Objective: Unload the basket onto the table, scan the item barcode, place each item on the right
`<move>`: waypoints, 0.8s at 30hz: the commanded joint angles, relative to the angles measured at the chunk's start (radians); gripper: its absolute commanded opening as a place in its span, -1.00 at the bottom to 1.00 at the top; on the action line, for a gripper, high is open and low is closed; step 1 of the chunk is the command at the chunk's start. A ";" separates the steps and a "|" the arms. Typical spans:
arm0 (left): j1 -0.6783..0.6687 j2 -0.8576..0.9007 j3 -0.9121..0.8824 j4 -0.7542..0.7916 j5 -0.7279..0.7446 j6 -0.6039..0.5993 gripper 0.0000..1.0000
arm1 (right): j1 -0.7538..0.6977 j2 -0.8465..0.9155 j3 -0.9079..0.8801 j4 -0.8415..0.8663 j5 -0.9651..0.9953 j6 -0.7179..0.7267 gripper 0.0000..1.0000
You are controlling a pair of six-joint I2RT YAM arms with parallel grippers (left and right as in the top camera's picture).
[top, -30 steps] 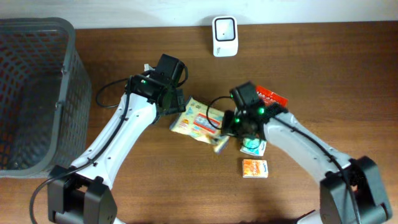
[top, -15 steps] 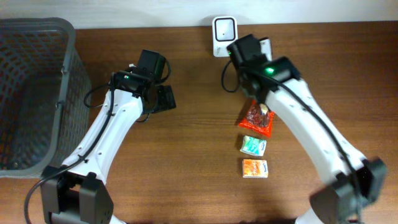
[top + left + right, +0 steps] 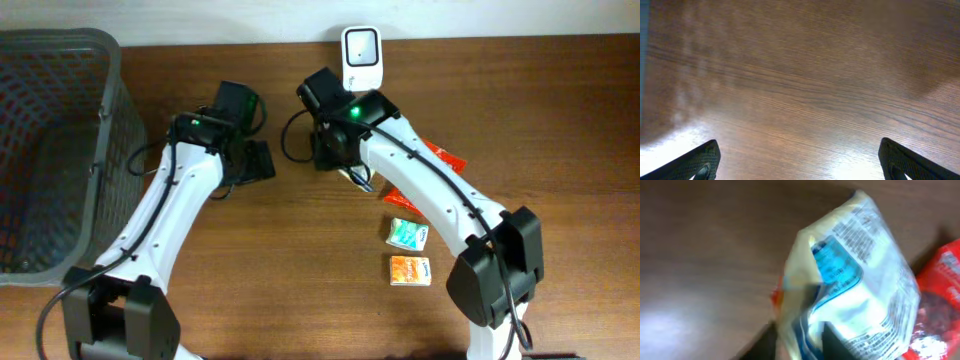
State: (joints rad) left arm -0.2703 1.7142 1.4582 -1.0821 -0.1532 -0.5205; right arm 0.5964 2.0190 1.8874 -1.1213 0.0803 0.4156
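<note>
The item, a pale yellow-and-white snack packet with a blue label, fills the right wrist view, blurred. Its lower edge sits between the two dark fingers of my right gripper, which stand slightly apart; the blur hides whether they still pinch it. From overhead, only a sliver of the packet shows beneath the right gripper, just below and left of the white scanner. My left gripper hangs wide open over bare wood, nothing between its fingers, left of the right arm.
A red snack bag lies under the right arm. A small green packet and an orange one lie below it. A grey mesh basket stands at the left edge.
My right arm lifted the packet from mid-table up to the scanner, then swung left and down; its fingers have parted a little. The left arm drew back slightly and stayed open.
</note>
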 commanded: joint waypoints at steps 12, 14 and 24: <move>-0.023 -0.038 -0.003 0.114 0.375 0.080 -0.63 | -0.291 0.001 0.147 -0.143 -0.187 -0.023 -0.92; -0.065 -0.029 -0.003 0.175 0.375 0.064 -0.78 | -0.314 0.002 0.055 -0.080 -0.260 -0.079 -0.92; -0.262 0.231 -0.003 0.463 0.374 -0.010 -1.00 | -0.471 -0.004 -0.073 0.050 -0.272 -0.093 0.73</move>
State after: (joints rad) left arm -0.4915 1.8805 1.4563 -0.6449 0.2108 -0.5179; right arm 0.2153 2.0281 1.7859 -1.0573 -0.1871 0.3233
